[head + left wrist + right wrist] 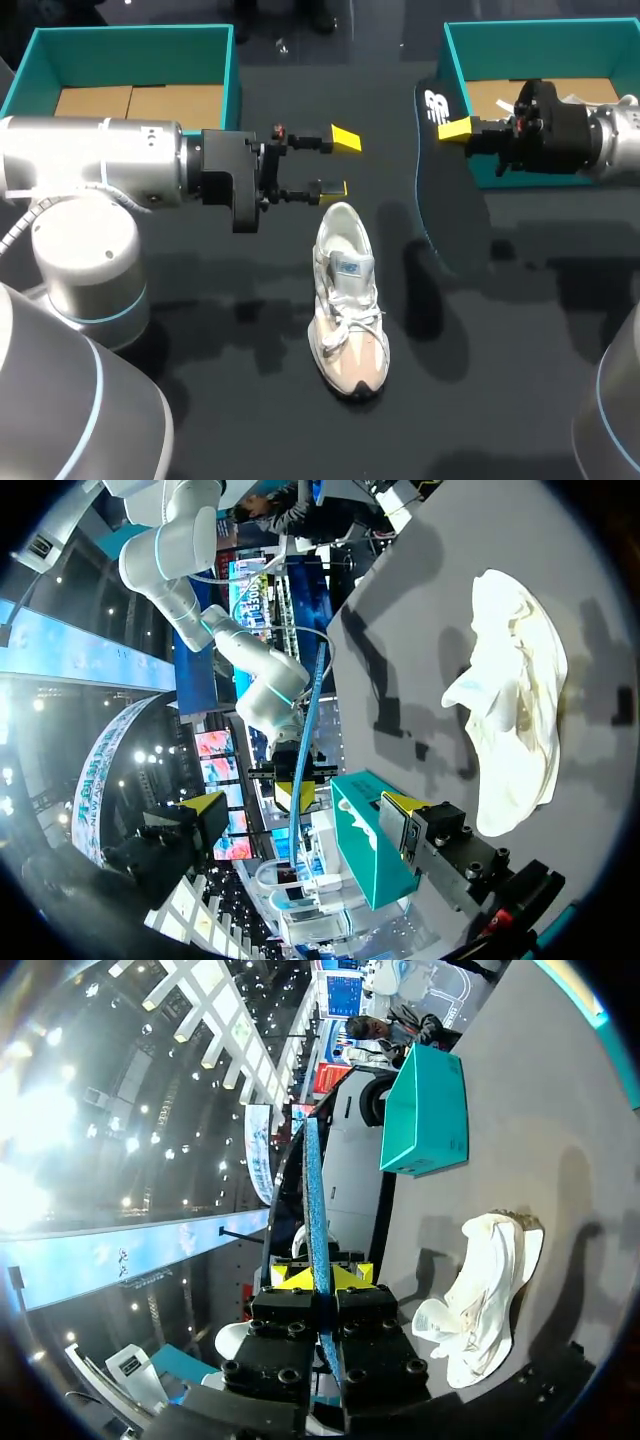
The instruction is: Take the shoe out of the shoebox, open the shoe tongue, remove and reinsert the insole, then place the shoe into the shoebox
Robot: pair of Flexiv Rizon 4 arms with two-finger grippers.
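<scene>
Pinching the insole, right jaws hang at shoebox rim.

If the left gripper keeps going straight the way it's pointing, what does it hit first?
Most likely the insole, held on edge in the right gripper, across from the left gripper. The shoe lies off that line, so it should be missed, though height is hard to judge.

White-cream shoe: white laces, peach-tan toe, small blue tongue patch.
Black insole: white logo mark, thin blue edge.
Teal left shoebox, teal right shoebox: brown cardboard floors.
Dark grey table.
Black left gripper, black right gripper: yellow tips.
Silver-white left arm, right arm; pale blue joint rings.
</scene>
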